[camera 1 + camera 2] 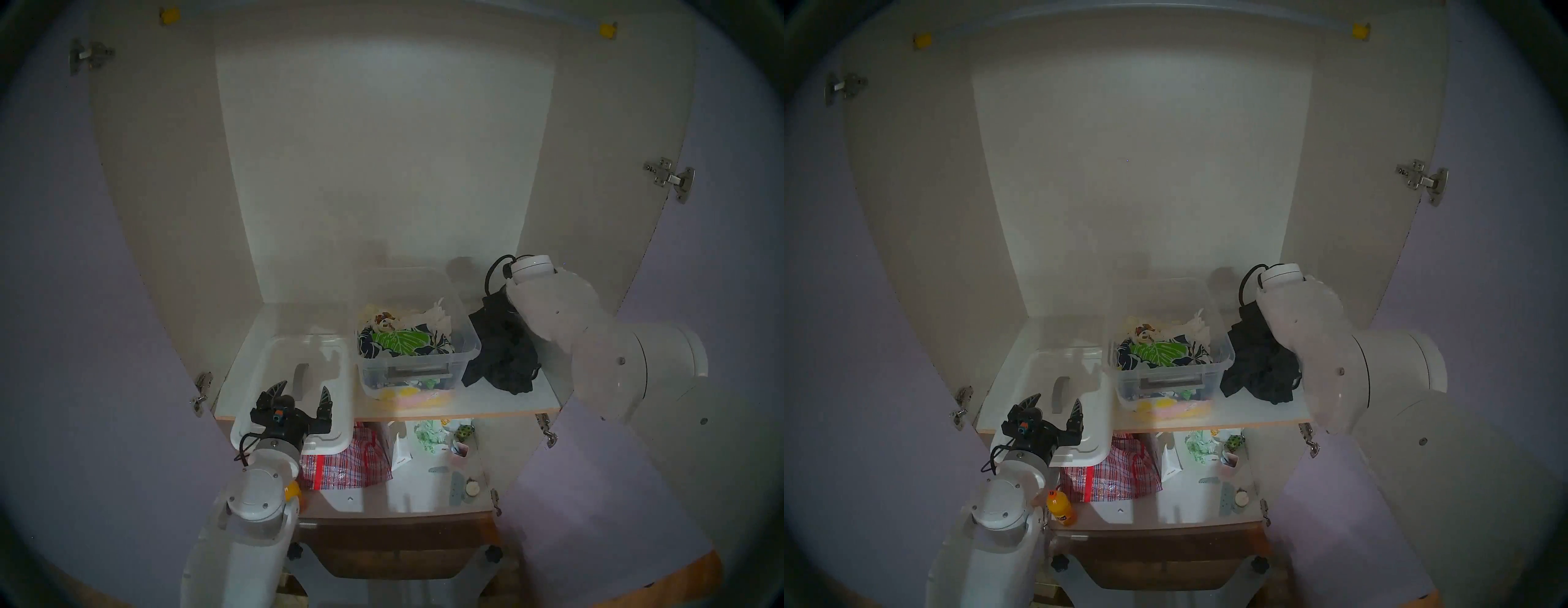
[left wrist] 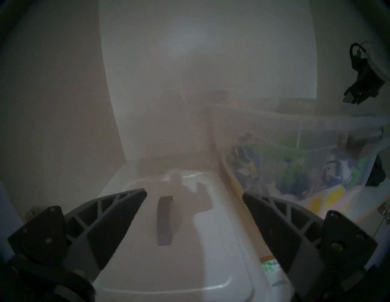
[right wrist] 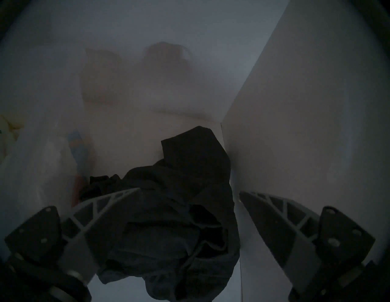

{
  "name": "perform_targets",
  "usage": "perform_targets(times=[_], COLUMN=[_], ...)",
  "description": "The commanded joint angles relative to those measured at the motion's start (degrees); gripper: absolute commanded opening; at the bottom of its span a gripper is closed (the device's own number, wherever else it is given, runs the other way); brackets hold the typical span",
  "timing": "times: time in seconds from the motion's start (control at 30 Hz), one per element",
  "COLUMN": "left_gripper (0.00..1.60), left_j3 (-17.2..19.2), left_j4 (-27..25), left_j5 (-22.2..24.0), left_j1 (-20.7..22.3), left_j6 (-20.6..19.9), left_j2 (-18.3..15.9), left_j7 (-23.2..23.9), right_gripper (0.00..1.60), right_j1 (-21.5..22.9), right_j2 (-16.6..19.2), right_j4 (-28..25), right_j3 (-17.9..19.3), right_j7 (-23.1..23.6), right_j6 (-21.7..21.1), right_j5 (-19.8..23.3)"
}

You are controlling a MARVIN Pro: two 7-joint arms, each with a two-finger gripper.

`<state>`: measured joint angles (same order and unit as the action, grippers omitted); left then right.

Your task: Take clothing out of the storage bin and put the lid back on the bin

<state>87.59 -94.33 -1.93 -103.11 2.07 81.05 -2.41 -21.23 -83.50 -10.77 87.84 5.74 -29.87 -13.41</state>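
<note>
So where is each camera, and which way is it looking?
Head left: up high, looks down into the cupboard; both arms show, lid, bin, black clothing.
Head right: almost the same, shifted sideways.
Left wrist: behind the open left gripper, facing the lid.
Right wrist: behind the open right gripper, over the clothing.
Both wrists see the bin.

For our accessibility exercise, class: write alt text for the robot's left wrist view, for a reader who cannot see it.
The left gripper, its jaws open, hovers over a milky-white lid with a grey strap handle, lying on a cupboard shelf. To the right stands a clear storage bin holding leaf-print cloth.
</note>
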Motion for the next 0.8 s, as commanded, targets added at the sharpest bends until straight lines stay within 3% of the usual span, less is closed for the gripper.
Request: perform_targets(times=[0.0,0.07,0.1,0.2,0.27,0.3,0.37,0.53,0.6,0.77], left_gripper=[1.6,1.6,1.6,1.6,1.6,1.6,1.6,1.6,1.6,1.6], left_j3=[-0.44,-0.46,-0.47,-0.53,-0.64,-0.47,-0.42,-0.26,0.08,1.39], left_j4=[1.81,3.96,6.17,8.25,9.51,10.36,10.8,13.2,13.81,15.82], left_j5=[-0.11,1.44,2.54,3.57,4.14,5.2,5.66,7.64,8.47,9.71], left_j1=[2.8,4.47,5.94,7.35,8.37,9.25,9.57,11.87,12.9,15.55], left_j6=[1.35,0.94,1.37,1.75,2.05,2.25,2.68,-1.07,-3.57,-5.42], left_j2=[-1.26,-1.32,-1.38,-1.34,-1.35,-1.11,-1.28,-2.91,-3.55,-5.22], left_j7=[1.61,1.95,2.49,2.86,3.18,3.64,4.21,7.87,9.04,11.33], right_gripper=[1.6,1.6,1.6,1.6,1.6,1.6,1.6,1.6,1.6,1.6], right_j1=[2.21,2.28,1.74,1.57,0.96,0.66,0.49,-0.3,-0.79,-2.43], right_j2=[0.22,0.25,0.84,1.61,2.5,3.4,3.79,5.58,6.04,6.55], right_j4=[-1.1,-0.95,-1.83,-2.39,-3.37,-4.22,-4.74,-6.66,-7.4,-10.45], right_j3=[-0.08,-0.1,-0.9,-1.66,-2.68,-3.7,-3.99,-4.23,-4.03,-3.58], right_j7=[0.89,1.0,3.21,5.41,8.1,11.83,12.99,20.04,21.95,23.94], right_j6=[2.34,2.53,5.06,6.82,10.26,12.65,14.26,19.86,20.94,20.51], right_j5=[0.02,0.01,-0.57,-0.84,-1.55,-1.95,-2.13,-2.19,-2.25,-2.48])
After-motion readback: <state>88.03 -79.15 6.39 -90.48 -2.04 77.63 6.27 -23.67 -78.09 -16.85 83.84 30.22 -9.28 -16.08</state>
